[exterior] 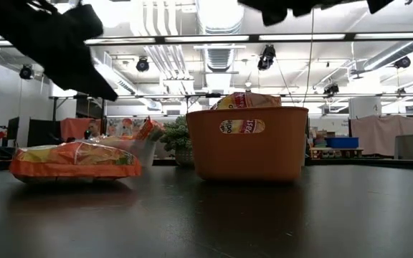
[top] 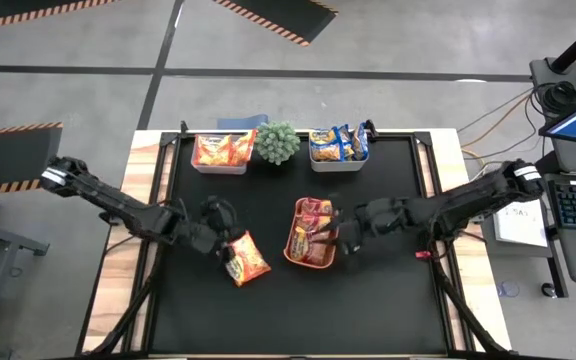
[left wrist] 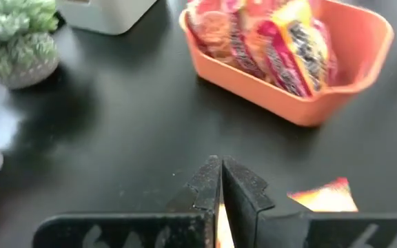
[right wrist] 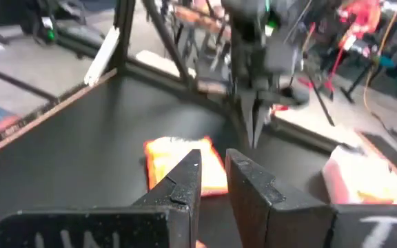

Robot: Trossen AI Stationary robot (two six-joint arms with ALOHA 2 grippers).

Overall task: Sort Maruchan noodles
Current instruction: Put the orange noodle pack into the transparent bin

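1. Left gripper (top: 230, 245) is being held over the orange packet (top: 247, 258) lying left of the tabletop's centre; fingers are pressed together, pinching nothing.
2. Right gripper (top: 330, 238) is hanging over the orange tray (top: 290, 240) near the centre; fingers are standing slightly apart, nothing clamped.
3. Sorting is being judged part-done: orange packets are sitting in the left bin (top: 219, 152), blue ones in the right bin (top: 339, 147), both at the far edge; tray packets (top: 313, 236) are waiting.
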